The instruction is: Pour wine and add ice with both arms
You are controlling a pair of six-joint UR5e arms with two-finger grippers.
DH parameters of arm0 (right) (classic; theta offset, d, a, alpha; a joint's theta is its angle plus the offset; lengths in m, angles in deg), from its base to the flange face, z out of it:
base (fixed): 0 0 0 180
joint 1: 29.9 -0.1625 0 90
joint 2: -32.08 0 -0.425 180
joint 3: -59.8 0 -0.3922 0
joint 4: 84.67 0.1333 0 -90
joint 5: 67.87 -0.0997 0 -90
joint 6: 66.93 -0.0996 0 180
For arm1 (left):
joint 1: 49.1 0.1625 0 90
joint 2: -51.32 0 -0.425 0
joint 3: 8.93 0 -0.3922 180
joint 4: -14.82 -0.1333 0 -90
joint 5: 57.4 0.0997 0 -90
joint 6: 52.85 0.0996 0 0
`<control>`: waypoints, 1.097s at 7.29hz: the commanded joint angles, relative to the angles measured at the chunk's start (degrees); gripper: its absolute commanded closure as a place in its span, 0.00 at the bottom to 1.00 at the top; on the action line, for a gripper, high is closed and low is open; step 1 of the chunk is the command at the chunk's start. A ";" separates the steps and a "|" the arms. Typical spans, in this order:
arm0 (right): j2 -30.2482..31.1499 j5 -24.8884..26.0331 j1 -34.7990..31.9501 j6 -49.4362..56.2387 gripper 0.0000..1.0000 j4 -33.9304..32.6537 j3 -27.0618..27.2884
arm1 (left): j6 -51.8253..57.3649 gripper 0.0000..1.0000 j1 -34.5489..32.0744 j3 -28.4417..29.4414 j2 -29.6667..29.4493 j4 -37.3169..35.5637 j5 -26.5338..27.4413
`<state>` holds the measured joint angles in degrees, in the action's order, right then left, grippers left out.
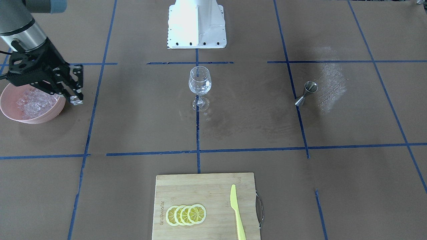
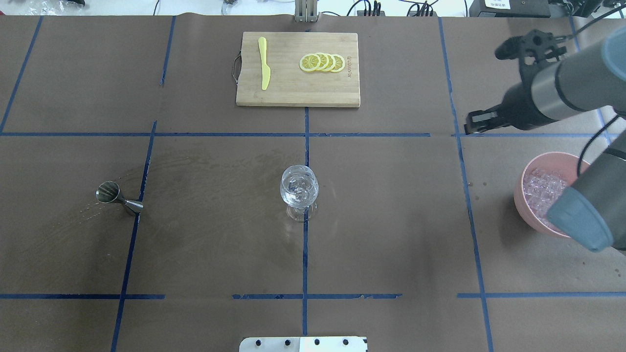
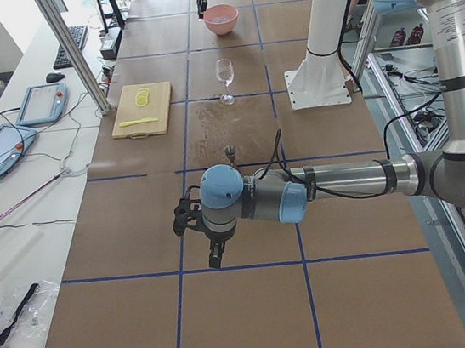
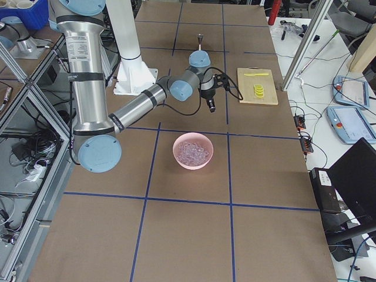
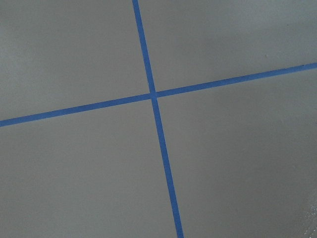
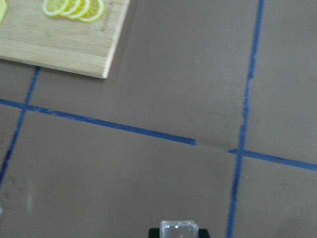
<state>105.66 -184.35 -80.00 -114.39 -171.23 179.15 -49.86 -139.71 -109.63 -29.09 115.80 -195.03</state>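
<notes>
My right gripper (image 1: 76, 98) is shut on one clear ice cube (image 6: 179, 231) and hangs just beside the pink bowl (image 1: 59, 110) heaped with ice (image 1: 31, 102), over the table. The wine glass (image 1: 199, 82) stands upright at the table's centre, well away from that gripper, with clear glints inside. The steel jigger (image 1: 306, 93) stands to the left of the glass. I cannot make out any dark wine. My left gripper (image 3: 212, 255) shows only in the exterior left view, in front of the jigger; I cannot tell if it is open or shut.
A wooden cutting board (image 1: 200, 186) on the operators' side carries several lemon slices (image 1: 186, 214) and a yellow knife (image 1: 237, 213). The white pedestal base (image 1: 196, 25) stands behind the glass. Wet streaks mark the paper around the jigger and glass.
</notes>
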 commanded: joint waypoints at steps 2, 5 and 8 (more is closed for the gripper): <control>-18.69 5.34 9.38 -12.72 1.00 -15.37 0.01 | 0.00 0.00 0.00 -0.12 -0.01 0.09 -0.27; -27.21 18.47 20.74 -17.84 1.00 -21.71 -4.61 | 0.00 0.00 0.00 -0.03 -0.01 0.00 -0.27; -31.12 21.64 24.35 -17.94 1.00 -22.25 -8.86 | 0.00 0.00 0.00 0.15 -0.01 0.00 -0.36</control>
<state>75.70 -163.84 -56.91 -132.25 -193.00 171.25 -49.86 -139.71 -109.57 -29.10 115.81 -195.38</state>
